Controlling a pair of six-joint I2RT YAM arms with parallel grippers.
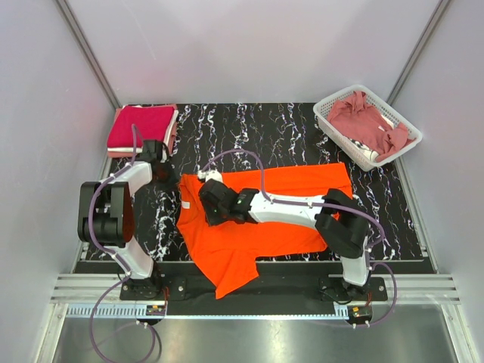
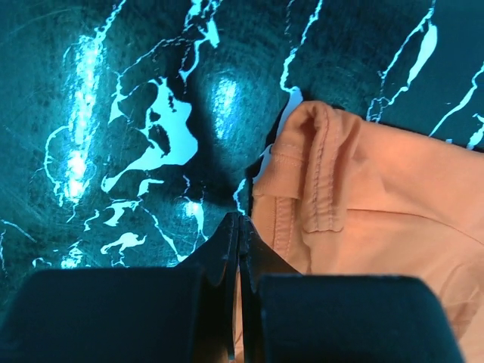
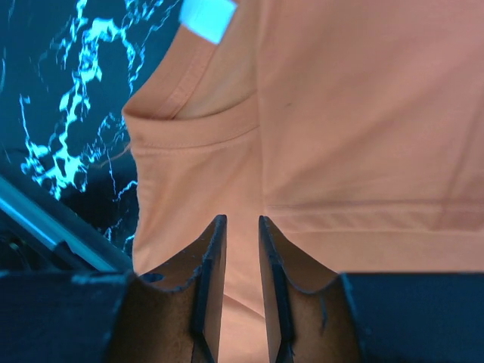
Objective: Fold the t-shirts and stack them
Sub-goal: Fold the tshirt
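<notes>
White basket (image 1: 338, 130), seemingly on marbled table (image 1: 287, 128).

Left arm (image 1: 113, 215): elbow folded back, forearm reaching toward the far side. Left gripper (image 2: 239, 225): jaws pressed together. Right arm (image 1: 299, 209): stretched low across to the left. Right gripper (image 3: 242, 221): jaws a narrow slit apart, seemingly angled downward.

Soft matt cloth on the orange shirt (image 1: 249, 242), stitched hems; glossy black marbled tabletop (image 1: 287, 136) catching light; white plastic lattice basket (image 1: 327, 119).
</notes>
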